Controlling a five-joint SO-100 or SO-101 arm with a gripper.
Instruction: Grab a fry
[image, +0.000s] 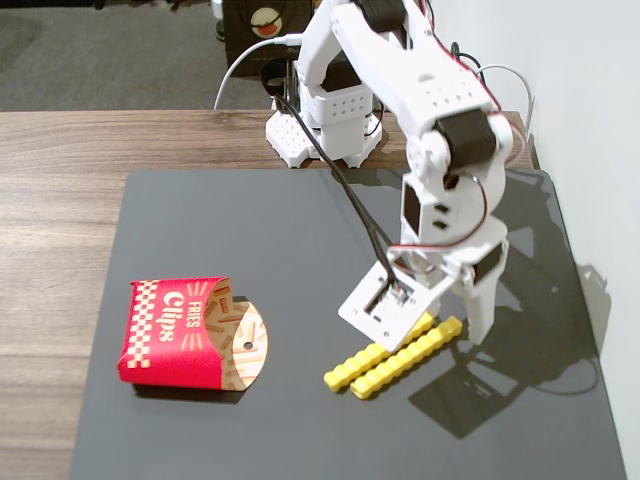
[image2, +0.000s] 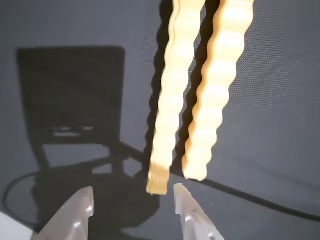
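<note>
- A white robot arm (image: 400, 90) bends down over a dark mat (image: 250, 240) spread across a wood-grain desk (image: 60, 170) in the fixed view, its base (image: 320, 135) bolted at the mat's 12 o'clock edge.
- Two bright yellow crinkle-cut fries lie side by side on the mat, almost touching, toward 5 o'clock from the mat's centre; the fry (image: 372, 358) nearer the carton is partly hidden under the arm's wrist plate, and the second fry (image: 408, 357) runs parallel just beyond it.
- In the wrist view the same pair stretches from the top edge down toward the centre, the fry (image2: 170, 105) on the left ending just above the gap between the fingertips and the second fry (image2: 215, 95) ending to its right.
- The jaws (image2: 134, 197) stand apart with nothing between them; the left fry's lower tip sits close to the right fingertip (image2: 187, 205), though contact cannot be made out.
- In the fixed view the jaws (image: 455, 325) hang at the fries' 2 o'clock ends, low over the mat.
- A red carton (image: 175, 333) lies on its side at the mat's 8 o'clock, printed "FRIES" and "Clips" in white, with a checkered band along its edges and a tan patterned inside (image: 248, 345) showing.
- Black and white cables (image: 340, 180) trail from the base along the arm.
</note>
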